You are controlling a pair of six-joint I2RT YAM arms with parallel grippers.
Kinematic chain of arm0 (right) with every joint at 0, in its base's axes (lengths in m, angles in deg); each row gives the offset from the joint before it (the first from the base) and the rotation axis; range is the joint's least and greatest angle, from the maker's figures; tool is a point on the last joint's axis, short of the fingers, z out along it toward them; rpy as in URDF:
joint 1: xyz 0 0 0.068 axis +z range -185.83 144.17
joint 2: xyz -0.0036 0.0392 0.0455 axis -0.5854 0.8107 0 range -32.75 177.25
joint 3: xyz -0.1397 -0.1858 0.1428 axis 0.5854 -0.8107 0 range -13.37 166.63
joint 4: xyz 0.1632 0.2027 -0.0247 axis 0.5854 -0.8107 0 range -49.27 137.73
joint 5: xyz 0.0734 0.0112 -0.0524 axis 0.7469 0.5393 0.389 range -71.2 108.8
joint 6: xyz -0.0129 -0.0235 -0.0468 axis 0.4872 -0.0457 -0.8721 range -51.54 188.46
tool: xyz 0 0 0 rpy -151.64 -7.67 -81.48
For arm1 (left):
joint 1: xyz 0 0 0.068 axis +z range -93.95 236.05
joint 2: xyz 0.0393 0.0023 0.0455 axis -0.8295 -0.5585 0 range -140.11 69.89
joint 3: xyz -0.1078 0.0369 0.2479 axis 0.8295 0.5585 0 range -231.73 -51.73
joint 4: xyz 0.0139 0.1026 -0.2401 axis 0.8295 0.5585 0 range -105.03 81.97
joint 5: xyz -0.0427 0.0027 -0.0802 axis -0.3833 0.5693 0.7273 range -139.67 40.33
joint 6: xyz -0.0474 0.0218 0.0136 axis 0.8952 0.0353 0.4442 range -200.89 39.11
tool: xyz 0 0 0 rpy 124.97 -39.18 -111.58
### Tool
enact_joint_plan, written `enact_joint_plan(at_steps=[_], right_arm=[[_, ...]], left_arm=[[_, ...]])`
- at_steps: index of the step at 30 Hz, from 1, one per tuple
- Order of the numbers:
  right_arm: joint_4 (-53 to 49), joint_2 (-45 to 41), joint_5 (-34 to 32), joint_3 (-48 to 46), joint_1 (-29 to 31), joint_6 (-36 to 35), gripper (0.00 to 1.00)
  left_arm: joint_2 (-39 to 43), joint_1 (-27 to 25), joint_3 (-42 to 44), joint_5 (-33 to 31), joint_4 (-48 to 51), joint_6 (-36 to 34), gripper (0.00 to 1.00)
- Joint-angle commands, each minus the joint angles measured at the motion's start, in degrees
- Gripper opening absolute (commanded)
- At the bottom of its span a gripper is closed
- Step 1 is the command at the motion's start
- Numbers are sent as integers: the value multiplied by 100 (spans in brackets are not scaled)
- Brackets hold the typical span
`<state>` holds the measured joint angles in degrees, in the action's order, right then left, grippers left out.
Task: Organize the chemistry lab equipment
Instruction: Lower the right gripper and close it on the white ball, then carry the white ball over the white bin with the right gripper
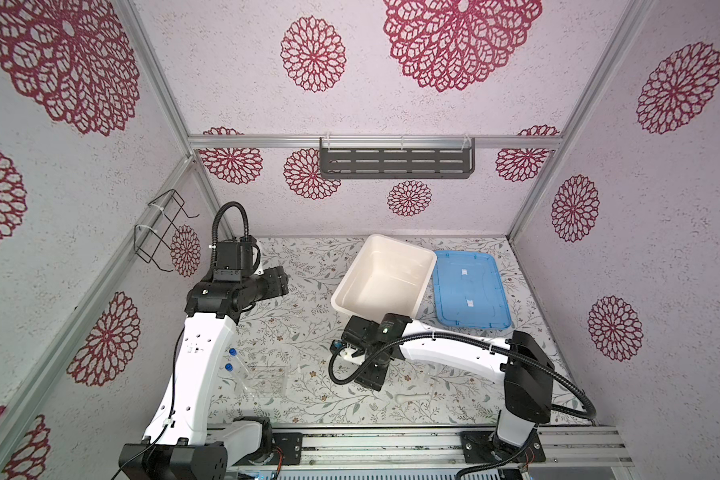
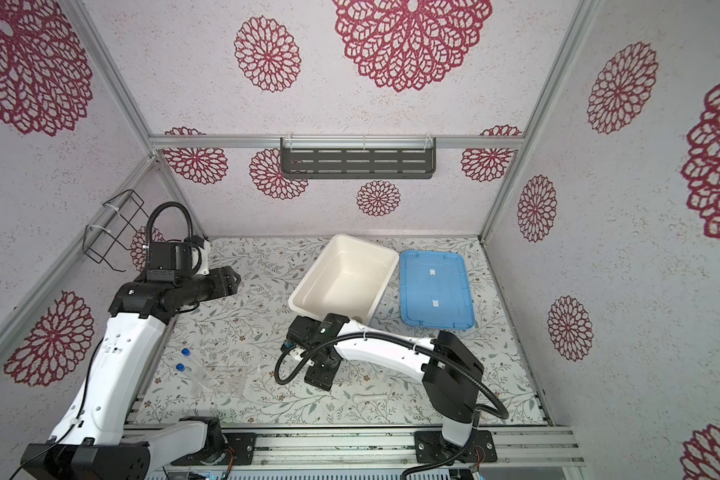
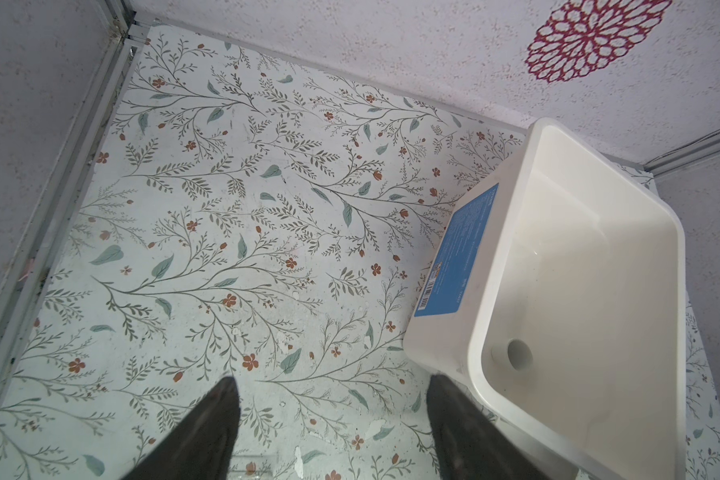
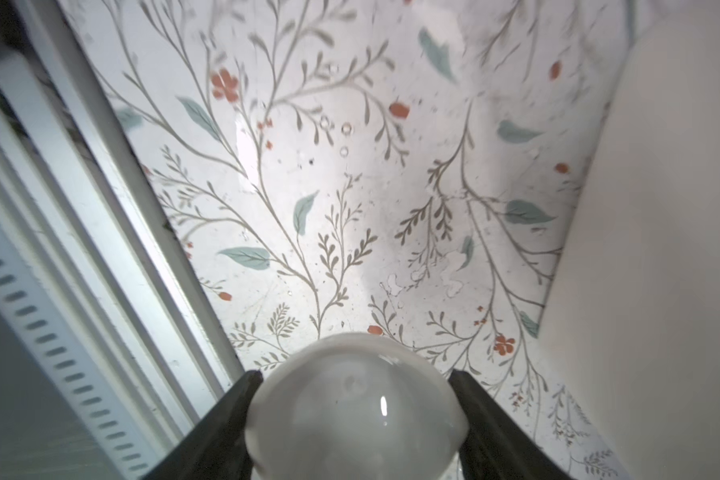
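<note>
right fingers pinching small white bowl by its sides, just beside white tub, guessing that's the drop-off. left fingers spread, empty, parked out of the way. blue-capped tubes slanted at clear rack, pestle loose on desk.

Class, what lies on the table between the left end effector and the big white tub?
Nothing: only bare floral table separates left end effector from tub, in both top views.

My four cameras
Both top views look down from high at 6 o'clock over the whole floral-printed tabletop; my left wrist camera faces 2 o'clock, sharing their big white rectangular plastic tub; right wrist, low, faces 9 o'clock.
</note>
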<state>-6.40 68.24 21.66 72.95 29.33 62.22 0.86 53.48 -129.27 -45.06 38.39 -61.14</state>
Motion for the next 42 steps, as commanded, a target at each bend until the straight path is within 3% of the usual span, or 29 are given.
enact_joint_plan(at_steps=[1, 11, 16, 21, 28, 35, 42], right_arm=[[-438, -352, 264, 603, -207, 272, 72], [-597, -73, 480, 2144, -1209, 334, 70], [-780, 301, 135, 2737, -1806, 282, 69], [-780, 736, -307, 2981, -2312, 84, 69], [-801, 1407, -1426, 3097, -2791, -123, 69], [-531, 1943, -1416, 3024, -3062, 119, 69], [-257, 2263, -1735, 2779, -3130, -1174, 70]], left_arm=[[-4, 55, -146, 17, -14, -25, 74], [39, 54, -104, 215, -61, 46, 74], [60, 54, -147, 250, -11, 16, 73], [81, 55, -145, 266, -17, 14, 73], [65, 48, -47, 424, -110, 84, 73], [-61, 55, -66, 457, -140, 48, 73], [-145, 55, -104, 557, -214, 19, 74]])
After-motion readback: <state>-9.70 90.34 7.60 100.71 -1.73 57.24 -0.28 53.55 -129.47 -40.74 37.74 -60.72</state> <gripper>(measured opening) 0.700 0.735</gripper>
